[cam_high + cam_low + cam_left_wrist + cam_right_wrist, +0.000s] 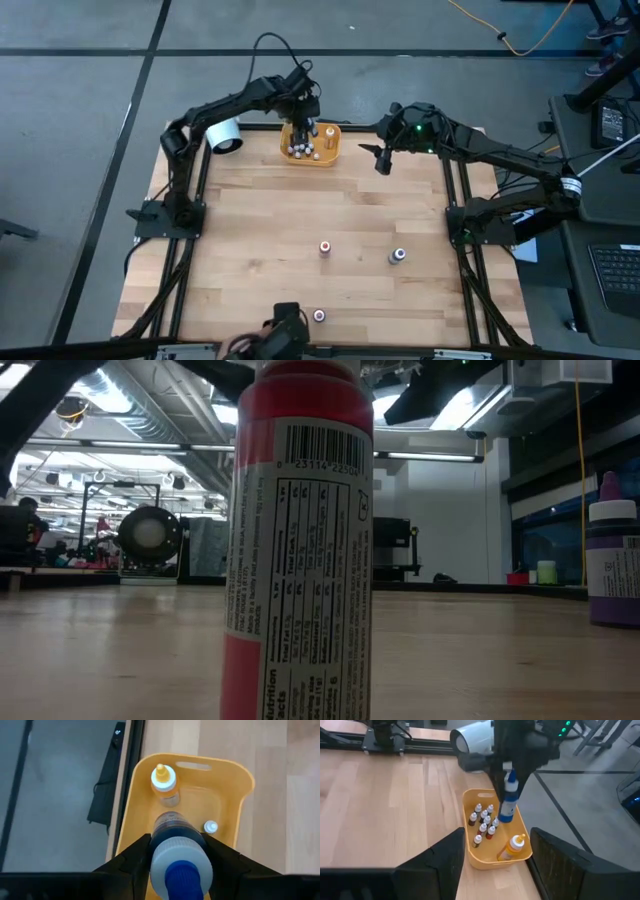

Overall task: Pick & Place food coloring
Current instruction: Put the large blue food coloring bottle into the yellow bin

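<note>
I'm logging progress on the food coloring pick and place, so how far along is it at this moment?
Done: several small bottles and a yellow-capped bottle stand in the yellow bin. In hand: the left gripper holds a blue-capped bottle over the bin. Left: three bottles on the table, one with a red cap, one further right, one at the near edge. The right gripper waits open beside the bin.

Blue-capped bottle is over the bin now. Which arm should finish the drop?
Left. The left gripper is shut on the blue-capped bottle, hanging right above the yellow bin. The right gripper is open, empty, beside the bin.
</note>
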Controlling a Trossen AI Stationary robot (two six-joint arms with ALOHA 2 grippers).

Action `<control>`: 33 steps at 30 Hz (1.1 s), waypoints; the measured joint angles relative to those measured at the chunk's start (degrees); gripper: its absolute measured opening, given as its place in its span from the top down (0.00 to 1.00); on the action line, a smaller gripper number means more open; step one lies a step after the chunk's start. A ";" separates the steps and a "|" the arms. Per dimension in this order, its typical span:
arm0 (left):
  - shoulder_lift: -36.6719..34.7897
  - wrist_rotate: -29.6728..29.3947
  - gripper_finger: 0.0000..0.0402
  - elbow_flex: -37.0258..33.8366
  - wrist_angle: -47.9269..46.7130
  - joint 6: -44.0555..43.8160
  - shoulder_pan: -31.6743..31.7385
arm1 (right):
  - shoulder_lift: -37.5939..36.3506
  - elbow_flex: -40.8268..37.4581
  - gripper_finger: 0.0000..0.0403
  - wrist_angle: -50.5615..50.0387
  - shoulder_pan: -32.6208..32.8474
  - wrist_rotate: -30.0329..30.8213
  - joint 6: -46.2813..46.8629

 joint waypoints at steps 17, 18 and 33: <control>6.83 0.18 0.64 0.04 6.42 2.02 0.34 | 0.00 0.00 0.44 -0.37 -4.53 -4.99 -0.17; 7.24 0.19 0.64 0.04 6.48 2.04 0.42 | 0.00 0.00 0.44 -0.37 -4.53 -5.00 -0.32; 11.87 0.26 0.64 0.04 6.66 3.05 0.70 | 0.00 0.00 0.44 -0.46 -4.51 -4.96 -1.03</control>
